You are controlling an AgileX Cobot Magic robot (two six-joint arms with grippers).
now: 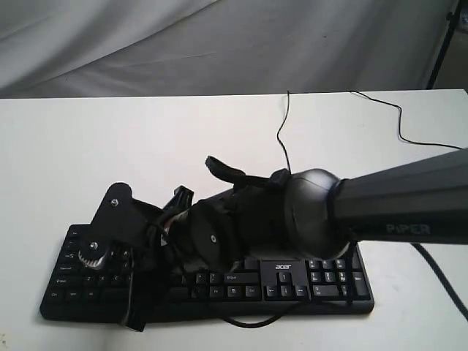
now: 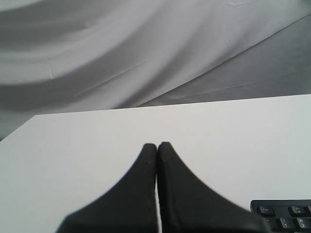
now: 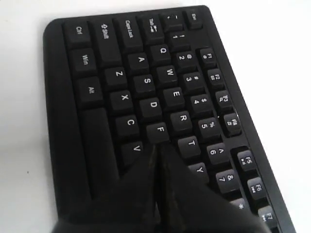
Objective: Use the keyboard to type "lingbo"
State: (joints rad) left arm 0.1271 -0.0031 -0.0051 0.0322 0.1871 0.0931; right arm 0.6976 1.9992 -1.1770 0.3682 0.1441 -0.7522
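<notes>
The black keyboard (image 1: 292,284) with a white "acer" logo lies at the table's near edge. My right arm (image 1: 395,205) reaches across it towards its left half. In the right wrist view my right gripper (image 3: 156,145) is shut and empty, its tips low over the letter keys of the keyboard (image 3: 146,92), just past the F key (image 3: 158,130), between V and T. My left gripper (image 2: 156,144) is shut and empty over bare white table, with a corner of the keyboard (image 2: 284,216) beside it. The right gripper's dark body (image 1: 110,227) hangs over the keyboard's left end.
The keyboard's thin black cable (image 1: 281,131) runs back across the white table (image 1: 110,139). A second thin cable (image 1: 398,121) lies at the back right. Grey cloth (image 1: 219,44) hangs behind the table. A dark stand leg (image 1: 442,44) is at the far right.
</notes>
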